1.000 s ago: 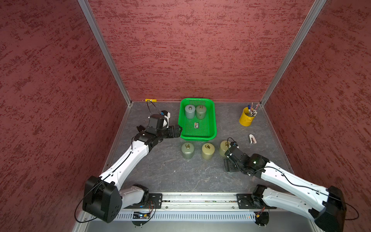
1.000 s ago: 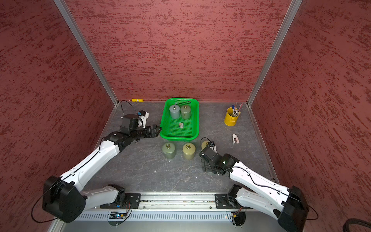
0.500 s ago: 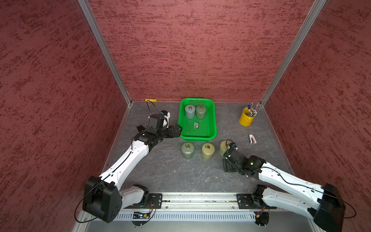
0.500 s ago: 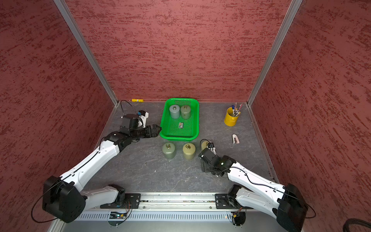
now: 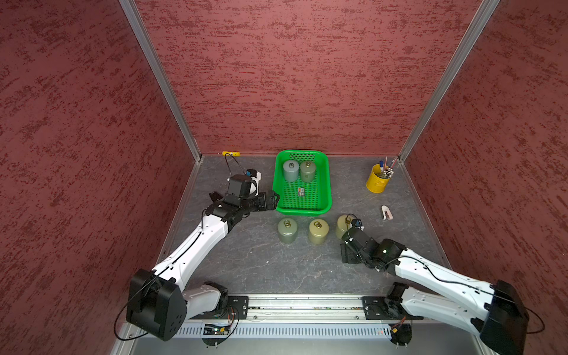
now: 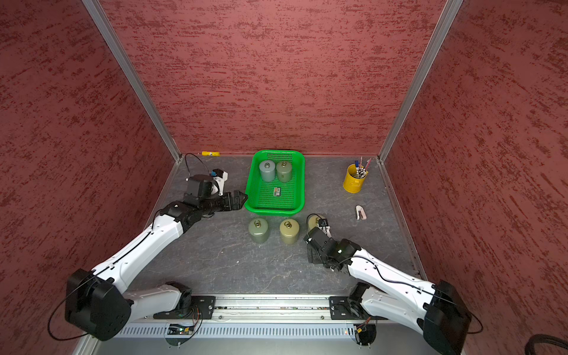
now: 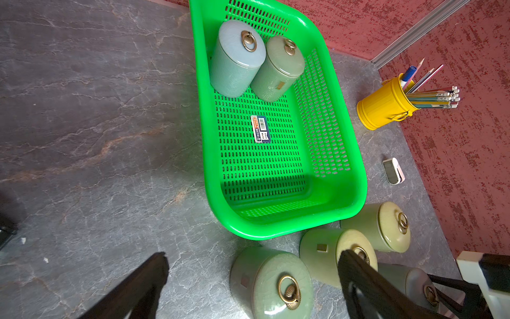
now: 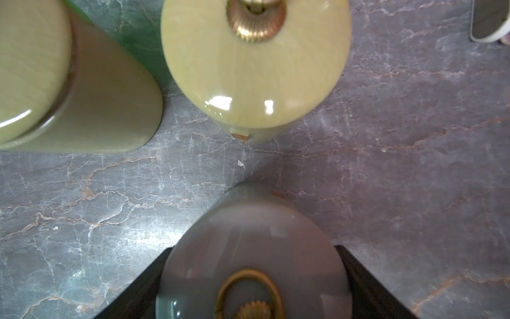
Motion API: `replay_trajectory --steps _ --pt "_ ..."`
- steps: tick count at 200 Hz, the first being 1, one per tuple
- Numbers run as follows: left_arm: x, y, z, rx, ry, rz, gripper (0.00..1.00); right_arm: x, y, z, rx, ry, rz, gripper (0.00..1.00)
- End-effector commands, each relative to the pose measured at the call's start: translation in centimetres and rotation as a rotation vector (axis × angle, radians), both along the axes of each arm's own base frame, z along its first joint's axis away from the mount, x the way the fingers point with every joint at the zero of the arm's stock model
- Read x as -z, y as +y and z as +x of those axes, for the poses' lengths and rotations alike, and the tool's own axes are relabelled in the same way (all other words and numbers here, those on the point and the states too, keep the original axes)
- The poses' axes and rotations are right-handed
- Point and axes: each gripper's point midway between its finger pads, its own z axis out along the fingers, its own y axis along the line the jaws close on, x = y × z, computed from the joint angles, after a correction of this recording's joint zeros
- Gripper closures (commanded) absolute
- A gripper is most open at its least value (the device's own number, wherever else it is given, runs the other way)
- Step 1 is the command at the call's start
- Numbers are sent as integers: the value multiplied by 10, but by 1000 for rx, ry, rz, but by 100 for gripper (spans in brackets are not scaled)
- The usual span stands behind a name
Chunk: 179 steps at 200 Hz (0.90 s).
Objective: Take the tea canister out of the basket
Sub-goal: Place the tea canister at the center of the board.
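Grey glazed ceramic with a brass ring pull on the lid: that is the tea canister (image 8: 248, 221) I have in the right gripper (image 8: 252, 248). The wrist view shows the black fingers (image 8: 143, 287) pressed to either side of it, closed on it. It is upright and outside the basket. I cannot tell whether its foot touches the tabletop. In both top views the right arm covers it, lower right of centre in the frame.

The bright green perforated plastic basket (image 5: 304, 211) sits at upper centre, close to the back wall. Two lidded jars stand upright at its far end, touching: a blue-grey cylindrical jar (image 5: 290, 171) and a sage-green cylindrical jar (image 5: 307, 171). A small printed label (image 5: 301, 192) lies on the mesh floor.

Three more stand in a row on the dark marbled tabletop (image 5: 261, 261), just below the basket in the frame: an olive-green jar (image 5: 287, 230), a yellow-green jar (image 5: 318, 231) and a paler yellow-green jar (image 5: 340, 226), half hidden by the right wrist. The tea canister is near that last one, apart from it.

The left gripper (image 5: 273, 199) is raised at the basket's left rim. Its fingers are spread wide with nothing between them.

At right of frame are a yellow metal bucket of pencils (image 5: 377, 183) and a small white clip-like object (image 5: 386, 212). A short yellow stick (image 5: 230, 153) lies along the back wall, left of the basket.
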Motion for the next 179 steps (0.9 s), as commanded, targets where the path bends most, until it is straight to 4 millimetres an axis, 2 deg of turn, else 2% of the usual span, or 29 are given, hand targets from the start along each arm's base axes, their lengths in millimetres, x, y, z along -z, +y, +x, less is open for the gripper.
replay_trajectory --steps 1,52,92,130,155,179 --pt "-7 -2 3 1 -21 -5 0 -7 2 7 19 -54 19 27" --pt "-12 -4 2 7 -35 -21 0 -5 0 6 27 -45 14 1" --pt "-18 -5 4 11 -44 -25 0 -17 -3 9 49 -68 7 1" --pt "-20 -6 5 11 -47 -33 0 -57 -14 16 66 -149 -20 1" --pt "-21 -6 6 10 -51 -35 0 -89 -13 20 42 -208 -5 1" --pt "-22 -7 8 13 -55 -38 0 -123 -8 33 -5 -285 -22 1"
